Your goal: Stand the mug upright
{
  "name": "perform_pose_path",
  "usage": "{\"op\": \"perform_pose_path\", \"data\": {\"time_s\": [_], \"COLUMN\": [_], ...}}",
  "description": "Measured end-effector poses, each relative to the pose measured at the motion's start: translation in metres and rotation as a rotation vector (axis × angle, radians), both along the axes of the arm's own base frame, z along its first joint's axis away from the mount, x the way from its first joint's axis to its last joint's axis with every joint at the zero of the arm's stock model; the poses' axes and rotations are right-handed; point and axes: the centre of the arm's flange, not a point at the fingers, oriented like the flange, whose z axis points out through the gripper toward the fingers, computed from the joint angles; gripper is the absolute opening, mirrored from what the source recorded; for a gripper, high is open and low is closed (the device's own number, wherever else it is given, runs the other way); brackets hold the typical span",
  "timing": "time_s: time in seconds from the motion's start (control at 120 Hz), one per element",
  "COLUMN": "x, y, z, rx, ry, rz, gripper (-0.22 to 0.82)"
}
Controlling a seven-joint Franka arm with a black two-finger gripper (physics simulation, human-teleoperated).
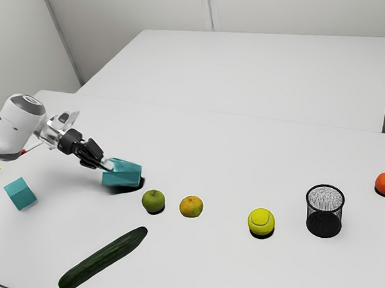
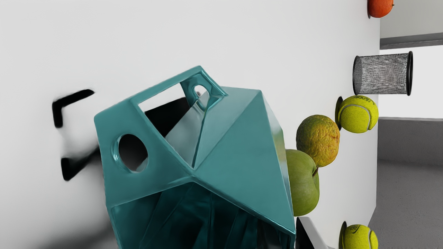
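1. Left of centre in the exterior view, the teal mug (image 1: 124,173) was tipped sideways, mouth toward the gripper (image 1: 106,164).
2. Its pincers were clamped on the wall, presumably for turning it upright.

Green apple (image 1: 153,201), cucumber (image 1: 103,259), mesh bin (image 1: 324,211).

Gripper (image 1: 105,164) at teal mug (image 1: 125,173), green cucumber (image 1: 102,260)
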Motion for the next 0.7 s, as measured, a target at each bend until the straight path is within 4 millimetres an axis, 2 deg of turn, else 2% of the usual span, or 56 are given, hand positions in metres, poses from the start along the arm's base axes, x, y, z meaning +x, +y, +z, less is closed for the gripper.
{"op": "perform_pose_path", "data": {"time_s": [0.267,0.542,0.7], "x": [0.002,0.016,0.026], "y": [-0.003,-0.02,-0.048], "z": [0.006,0.042,0.067], "rx": [0.013,0.195,0.366], "ry": [-0.018,-0.089,-0.15], "rz": [-0.011,-0.088,-0.181], "gripper": [-0.16,-0.18,-0.18]}}
